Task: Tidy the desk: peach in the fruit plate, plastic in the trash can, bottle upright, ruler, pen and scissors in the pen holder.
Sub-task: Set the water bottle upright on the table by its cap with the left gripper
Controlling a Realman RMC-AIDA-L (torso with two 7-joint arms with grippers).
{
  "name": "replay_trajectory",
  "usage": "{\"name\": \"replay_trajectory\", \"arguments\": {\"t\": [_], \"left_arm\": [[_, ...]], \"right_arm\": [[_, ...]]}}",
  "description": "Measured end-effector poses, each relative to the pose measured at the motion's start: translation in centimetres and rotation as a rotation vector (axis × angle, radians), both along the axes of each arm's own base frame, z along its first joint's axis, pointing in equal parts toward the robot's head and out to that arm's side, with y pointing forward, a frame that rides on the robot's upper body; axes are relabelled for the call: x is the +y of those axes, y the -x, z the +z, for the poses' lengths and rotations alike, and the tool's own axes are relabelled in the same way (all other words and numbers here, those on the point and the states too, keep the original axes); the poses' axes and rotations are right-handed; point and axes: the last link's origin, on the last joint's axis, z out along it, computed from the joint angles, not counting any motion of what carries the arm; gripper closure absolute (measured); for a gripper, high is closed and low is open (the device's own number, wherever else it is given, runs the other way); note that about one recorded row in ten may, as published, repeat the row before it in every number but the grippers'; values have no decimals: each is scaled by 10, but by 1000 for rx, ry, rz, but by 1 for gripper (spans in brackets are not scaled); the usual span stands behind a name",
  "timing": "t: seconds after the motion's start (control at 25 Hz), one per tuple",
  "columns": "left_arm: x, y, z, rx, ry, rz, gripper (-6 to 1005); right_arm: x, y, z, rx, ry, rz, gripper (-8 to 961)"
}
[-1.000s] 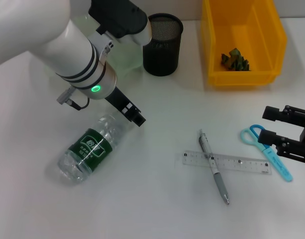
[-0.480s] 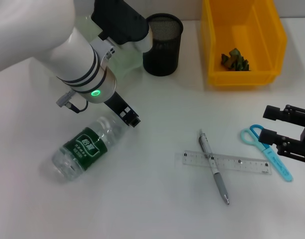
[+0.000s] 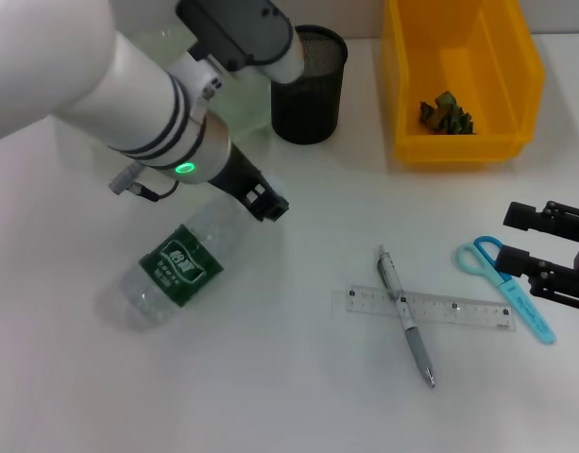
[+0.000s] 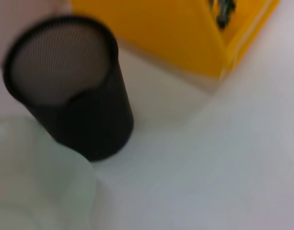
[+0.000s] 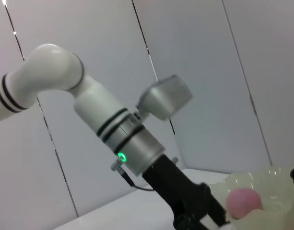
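The left tool (image 3: 268, 203) grips the neck end of the bottle (image 3: 176, 266), which lies tilted on the tabletop (image 3: 289, 396) toward its left edge. The right tool (image 3: 544, 253) hovers with fingers apart at the right edge, above the scissors (image 3: 508, 288). Pen (image 3: 406, 316) crosses ruler (image 3: 431, 309) nearby. The pen holder (image 3: 309, 85) stands at the far edge.
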Motion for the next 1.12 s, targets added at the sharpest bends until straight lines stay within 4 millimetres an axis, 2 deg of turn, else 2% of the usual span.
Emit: {"name": "replay_trajectory", "arguments": {"t": [0.2,0.44,0.6,1.12], "left_arm": [[-13,-11,15,-159,-27,-112,552],[-19,-8,27,-359,-13,-163,553],[-25,4,33,-504,-26,-251,553],[-24,41,49,-823,-134,-310,556]], "right_arm": [[-2,-1,0,3,-2,-8,323],[-3,-2,1,10,-7,-12,323],[-4,-2,1,19,-13,-13,323],[-2,1,-4,35,-10,-10,324]]}}
